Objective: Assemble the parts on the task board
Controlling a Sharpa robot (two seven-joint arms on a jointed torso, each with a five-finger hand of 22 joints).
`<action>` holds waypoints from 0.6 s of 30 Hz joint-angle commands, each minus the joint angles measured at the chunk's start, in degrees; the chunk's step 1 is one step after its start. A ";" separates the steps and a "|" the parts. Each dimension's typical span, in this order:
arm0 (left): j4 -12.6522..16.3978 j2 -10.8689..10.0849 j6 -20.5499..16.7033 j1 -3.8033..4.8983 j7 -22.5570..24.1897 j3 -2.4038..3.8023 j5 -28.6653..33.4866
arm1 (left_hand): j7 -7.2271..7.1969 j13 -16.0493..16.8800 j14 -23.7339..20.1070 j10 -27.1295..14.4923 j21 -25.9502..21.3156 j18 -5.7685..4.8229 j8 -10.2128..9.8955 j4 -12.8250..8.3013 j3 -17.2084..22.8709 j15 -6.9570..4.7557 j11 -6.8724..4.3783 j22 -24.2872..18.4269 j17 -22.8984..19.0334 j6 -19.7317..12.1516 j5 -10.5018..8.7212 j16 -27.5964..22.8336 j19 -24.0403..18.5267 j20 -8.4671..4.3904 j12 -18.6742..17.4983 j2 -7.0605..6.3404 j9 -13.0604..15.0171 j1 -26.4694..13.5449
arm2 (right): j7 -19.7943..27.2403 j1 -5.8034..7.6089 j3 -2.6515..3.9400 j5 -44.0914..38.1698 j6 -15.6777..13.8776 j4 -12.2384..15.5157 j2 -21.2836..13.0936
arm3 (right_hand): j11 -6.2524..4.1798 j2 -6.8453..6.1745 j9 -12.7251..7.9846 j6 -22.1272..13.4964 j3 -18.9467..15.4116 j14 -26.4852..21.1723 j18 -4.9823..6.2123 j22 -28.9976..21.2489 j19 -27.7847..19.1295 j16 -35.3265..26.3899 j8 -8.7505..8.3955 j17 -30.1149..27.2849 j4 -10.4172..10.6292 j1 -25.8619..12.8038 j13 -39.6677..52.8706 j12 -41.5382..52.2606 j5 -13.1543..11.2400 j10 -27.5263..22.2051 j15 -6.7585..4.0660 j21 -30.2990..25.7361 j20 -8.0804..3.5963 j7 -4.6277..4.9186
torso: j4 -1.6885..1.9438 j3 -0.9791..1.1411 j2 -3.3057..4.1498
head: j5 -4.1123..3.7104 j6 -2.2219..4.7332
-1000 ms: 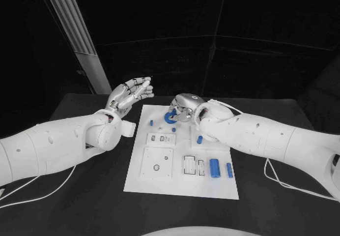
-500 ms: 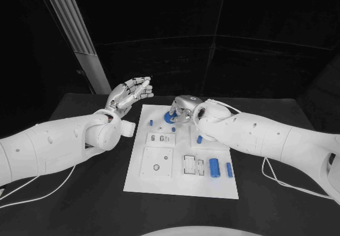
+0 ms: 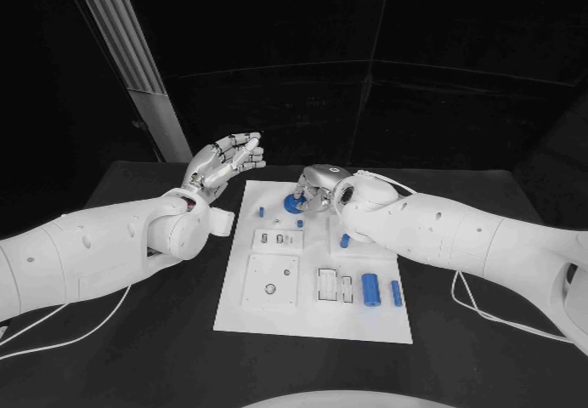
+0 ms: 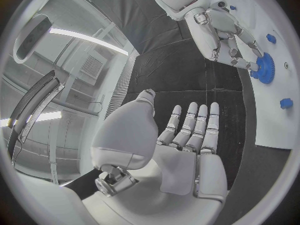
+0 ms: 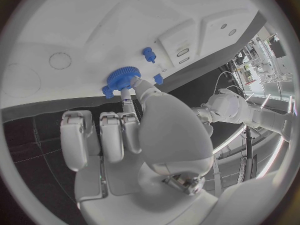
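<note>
My right hand [image 3: 321,189] pinches a blue gear [image 3: 294,202] with its fingertips [image 4: 252,65], at the far end of the white task board [image 3: 294,314]. Small blue pegs [image 5: 149,54] stand just beside the gear. My left hand [image 3: 222,162] hangs raised off the board's far left corner, fingers spread, holding nothing.

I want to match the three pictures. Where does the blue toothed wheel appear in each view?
Head view: the blue wheel lies at the far end of the white board, under the right hand.
Left wrist view: the wheel is at the fingertips of the right hand, which reaches onto the board.
Right wrist view: the wheel lies on the board, just beyond the hand's fingers.
Shared landmark: the white board.
</note>
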 commanded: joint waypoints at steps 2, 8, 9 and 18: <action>-0.02 0.10 0.71 0.07 11.44 0.03 -0.33 | 8.75 -0.02 -0.46 -0.20 0.03 0.45 0.27 -0.08 -0.38 0.03 0.02 -0.09 -0.01 -0.34 0.31 -0.12 -0.42 0.00 0.01 0.44 0.00 -0.07 | -0.58 0.04 -0.02 -0.52 0.78 0.09 -0.03 | -0.37 0.44 -0.04 -0.30 0.31 6.16 -0.43 15.09 5.94 0.14 -0.41 15.07 -0.17 0.08 14.93 0.15 0.20 6.07 -0.38 0.18 -0.29 -0.01 | 0.01 -0.01 -0.01 | -0.13 -0.11; -0.06 0.12 0.74 0.07 11.41 0.03 -0.33 | 8.75 -0.02 -0.46 -0.20 0.03 0.45 0.27 -0.08 -0.38 0.03 0.02 -0.09 -0.01 -0.34 0.31 -0.12 -0.42 0.00 0.01 0.44 0.00 -0.07 | 0.57 0.04 -0.02 -0.53 -2.60 0.66 -0.52 | -0.31 0.37 -0.14 -0.45 0.29 6.16 -0.43 15.09 5.94 0.14 -0.64 15.07 -0.18 -0.03 14.93 0.15 0.17 6.07 -0.39 0.18 -0.34 0.11 | 0.00 0.02 0.01 | -0.06 0.03; -0.08 0.13 0.75 0.07 11.40 0.03 -0.33 | 8.75 -0.02 -0.46 -0.20 0.03 0.45 0.27 -0.08 -0.38 0.03 0.02 -0.09 -0.01 -0.34 0.31 -0.12 -0.42 0.00 0.01 0.44 0.00 -0.07 | 0.98 0.04 -0.02 -0.46 -3.67 0.88 -0.69 | -0.26 0.32 -0.17 -0.42 0.25 6.16 -0.43 15.09 5.94 0.14 -0.69 15.07 -0.14 -0.14 14.93 0.15 0.13 6.07 -0.38 0.18 -0.35 0.19 | -0.04 0.03 -0.02 | -0.05 0.09; -0.70 0.34 0.84 -0.03 11.43 0.03 -0.33 | 8.75 -0.02 -0.50 -0.22 0.04 0.44 0.40 -0.08 -0.38 0.03 0.02 -0.09 0.00 -0.35 0.35 -0.09 -0.45 0.00 0.03 0.49 0.01 0.03 | 6.56 0.41 0.00 8.04 -16.28 8.18 -6.20 | 0.53 0.10 -0.21 0.87 -0.34 6.16 -0.43 15.09 5.94 0.14 -0.77 15.07 0.76 -1.87 14.93 0.15 0.20 6.07 0.24 0.18 -0.05 1.22 | -0.31 -0.02 -0.35 | -0.06 0.11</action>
